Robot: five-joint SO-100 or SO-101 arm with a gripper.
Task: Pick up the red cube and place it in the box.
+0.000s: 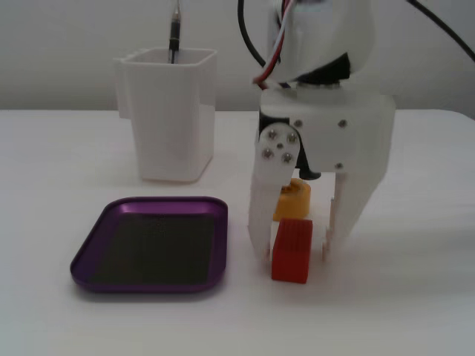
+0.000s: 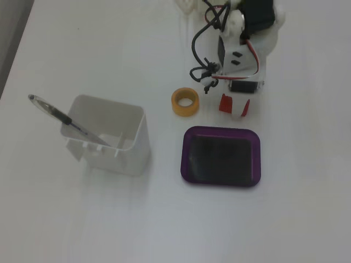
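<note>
Purple tray (image 1: 215, 245) waits empty nearest us while our claw (image 1: 295, 252) straddles the red cube (image 1: 292, 251).

We see the claw spread open, one white finger on each side of the cube, which sits flat on the bench (image 1: 415, 311), not yet pinched or lifted; this is how we set up to close on its two side faces. In a fixed view from above the cube (image 2: 225, 103) lies toward the far edge of the bench, just beyond the tray's (image 2: 186, 143) far rim, so we judge the carry will be short. Behind the cube sits the yellow tape roll (image 2: 185, 102), and the white pen holder (image 2: 136, 145) stands well apart, clear of that path.
</note>
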